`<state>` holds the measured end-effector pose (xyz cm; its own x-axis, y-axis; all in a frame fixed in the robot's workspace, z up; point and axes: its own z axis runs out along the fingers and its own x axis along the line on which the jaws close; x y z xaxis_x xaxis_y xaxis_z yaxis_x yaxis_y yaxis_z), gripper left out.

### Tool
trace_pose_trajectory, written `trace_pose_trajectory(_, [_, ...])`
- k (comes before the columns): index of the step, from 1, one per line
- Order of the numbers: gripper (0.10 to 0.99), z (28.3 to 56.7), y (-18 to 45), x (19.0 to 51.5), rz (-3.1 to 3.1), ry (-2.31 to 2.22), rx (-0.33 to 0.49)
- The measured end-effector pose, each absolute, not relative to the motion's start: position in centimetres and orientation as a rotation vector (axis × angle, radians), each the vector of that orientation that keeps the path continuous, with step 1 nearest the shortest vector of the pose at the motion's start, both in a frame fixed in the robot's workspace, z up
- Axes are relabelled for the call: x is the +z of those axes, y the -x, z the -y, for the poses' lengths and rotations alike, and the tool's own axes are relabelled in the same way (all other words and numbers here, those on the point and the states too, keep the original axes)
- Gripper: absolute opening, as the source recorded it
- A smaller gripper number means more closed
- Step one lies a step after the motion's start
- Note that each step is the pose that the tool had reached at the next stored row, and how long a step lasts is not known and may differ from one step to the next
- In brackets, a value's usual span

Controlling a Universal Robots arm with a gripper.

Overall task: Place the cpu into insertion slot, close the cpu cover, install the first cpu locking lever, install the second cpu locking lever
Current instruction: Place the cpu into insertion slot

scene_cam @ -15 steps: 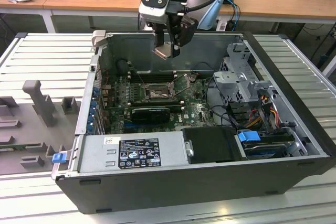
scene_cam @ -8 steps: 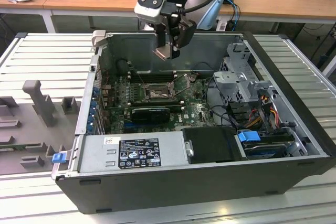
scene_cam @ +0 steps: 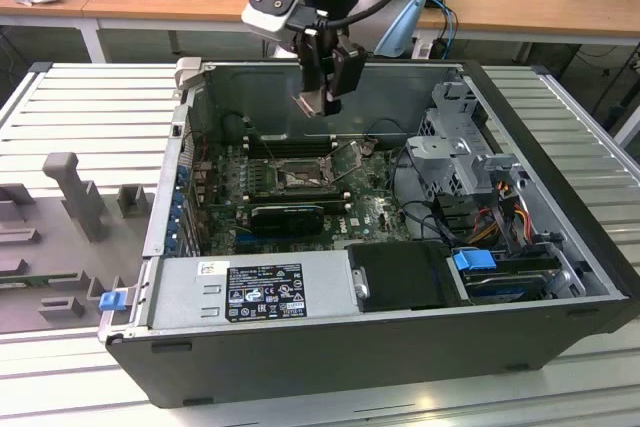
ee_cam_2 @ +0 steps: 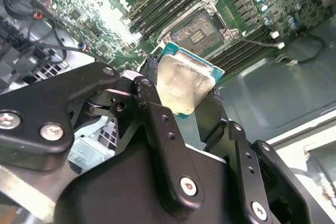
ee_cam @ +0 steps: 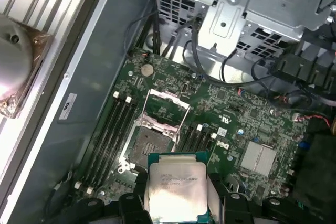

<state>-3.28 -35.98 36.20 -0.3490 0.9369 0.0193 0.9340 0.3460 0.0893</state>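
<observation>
My gripper (scene_cam: 322,97) is shut on the cpu (scene_cam: 309,104), a pale silvery square chip, and holds it in the air over the open computer case. In both wrist views the cpu (ee_cam_2: 184,83) (ee_cam: 176,190) sits between the black fingers (ee_cam_2: 157,114). The insertion slot (ee_cam: 149,142) (scene_cam: 300,177) lies below on the green motherboard, dark in the middle with a silver rim, and nothing is in it (ee_cam_2: 197,32). The cpu cover (ee_cam: 168,104), a thin silver frame, stands flipped open at the slot's right side in the exterior view.
Long black memory slots (ee_cam: 113,129) run on both sides of the socket. A black expansion card (scene_cam: 290,217) lies just nearer than it, then the grey power supply (scene_cam: 255,292). A metal drive cage (scene_cam: 460,147) with cables fills the exterior view's right.
</observation>
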Motion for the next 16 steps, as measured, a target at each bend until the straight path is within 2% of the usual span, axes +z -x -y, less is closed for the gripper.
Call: trace_pose_trajectory(16, [0.529,35.97,3.27,35.54,-2.394,-1.966,0.124])
